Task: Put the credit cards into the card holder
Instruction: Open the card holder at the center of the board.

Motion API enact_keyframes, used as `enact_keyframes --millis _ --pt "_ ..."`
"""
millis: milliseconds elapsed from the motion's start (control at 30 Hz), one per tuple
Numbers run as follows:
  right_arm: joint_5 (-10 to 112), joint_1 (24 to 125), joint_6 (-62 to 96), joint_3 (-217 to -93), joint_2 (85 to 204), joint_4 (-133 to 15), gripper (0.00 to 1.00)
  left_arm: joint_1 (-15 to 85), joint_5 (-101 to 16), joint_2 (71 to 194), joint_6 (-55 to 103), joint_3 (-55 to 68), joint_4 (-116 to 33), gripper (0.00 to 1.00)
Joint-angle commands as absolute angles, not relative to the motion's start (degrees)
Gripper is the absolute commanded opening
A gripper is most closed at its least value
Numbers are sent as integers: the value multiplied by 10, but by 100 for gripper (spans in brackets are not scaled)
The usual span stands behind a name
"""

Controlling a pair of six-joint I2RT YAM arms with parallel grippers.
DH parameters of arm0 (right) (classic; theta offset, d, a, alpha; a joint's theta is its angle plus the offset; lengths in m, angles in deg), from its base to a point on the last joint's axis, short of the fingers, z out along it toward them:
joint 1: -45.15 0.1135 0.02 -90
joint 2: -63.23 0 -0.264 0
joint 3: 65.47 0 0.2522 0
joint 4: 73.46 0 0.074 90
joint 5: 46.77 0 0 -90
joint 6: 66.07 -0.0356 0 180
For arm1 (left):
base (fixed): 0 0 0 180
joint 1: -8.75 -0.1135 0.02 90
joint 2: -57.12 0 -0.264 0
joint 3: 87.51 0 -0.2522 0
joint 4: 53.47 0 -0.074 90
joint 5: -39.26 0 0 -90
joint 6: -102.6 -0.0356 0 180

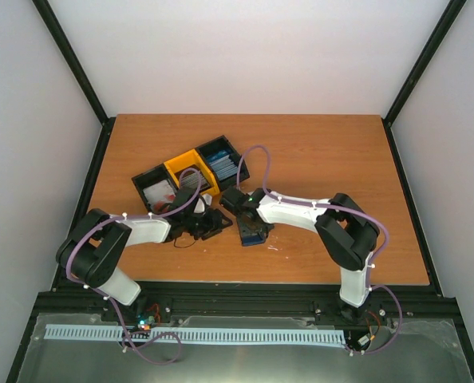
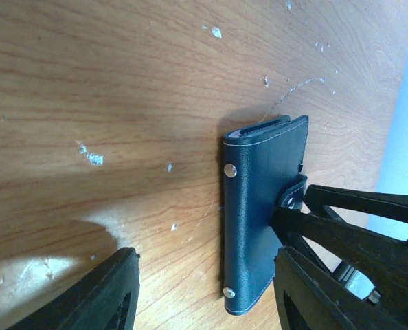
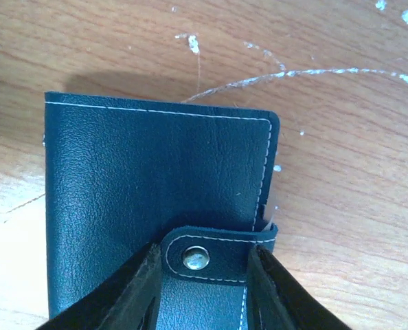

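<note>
Nearest, the left arm (image 1: pixel 101 255) and right arm (image 1: pixel 349 231) reach over the wooden desk (image 1: pixel 325 159). Three bins (image 1: pixel 175 166) sit in a row mid-desk. At their 5 o'clock the card holder (image 1: pixel 250 233) lies closed and flat. The left hand (image 2: pixel 204 275), released and empty, sits at its 9 o'clock. The right hand (image 3: pixel 204 251), released, straddles the snap tab (image 3: pixel 224 267).

Top view: high above the card holder (image 1: pixel 251 230), well back, looking down over the whole table (image 1: pixel 341 159). Left wrist: low, close beside it, slanting down. Right wrist: straight over it, nearest. Shared by all: the card holder.
</note>
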State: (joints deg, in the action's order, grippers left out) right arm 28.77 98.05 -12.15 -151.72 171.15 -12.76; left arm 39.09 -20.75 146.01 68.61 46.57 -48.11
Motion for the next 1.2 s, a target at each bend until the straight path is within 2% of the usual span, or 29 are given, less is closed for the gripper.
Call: enact_keyframes --millis 0,267,367,433,600,767,1000,1067,1167 --pt "286 981 -123 -1502 1734 -141 34 399 -209 1463 694 470 -509 55" --pt "392 955 -95 -1442 1713 -212 47 409 -225 1460 698 469 -506 57" --pt "416 941 -74 -1421 1705 -254 47 420 -249 1465 697 469 -516 59" --pt "431 935 -60 -1410 1709 -282 43 429 -264 1478 702 470 -529 59" --pt "492 929 -40 -1373 1696 -352 24 458 -301 1519 747 465 -557 55" --pt "588 903 -45 -1325 1663 -422 23 470 -300 1530 804 498 -631 47" --pt "690 859 -31 -1294 1649 -477 23 489 -323 1519 809 522 -668 47" --pt "708 852 -25 -1292 1642 -477 24 489 -324 1517 811 523 -675 42" --pt "721 838 -21 -1279 1628 -487 26 490 -352 1496 813 533 -666 27"
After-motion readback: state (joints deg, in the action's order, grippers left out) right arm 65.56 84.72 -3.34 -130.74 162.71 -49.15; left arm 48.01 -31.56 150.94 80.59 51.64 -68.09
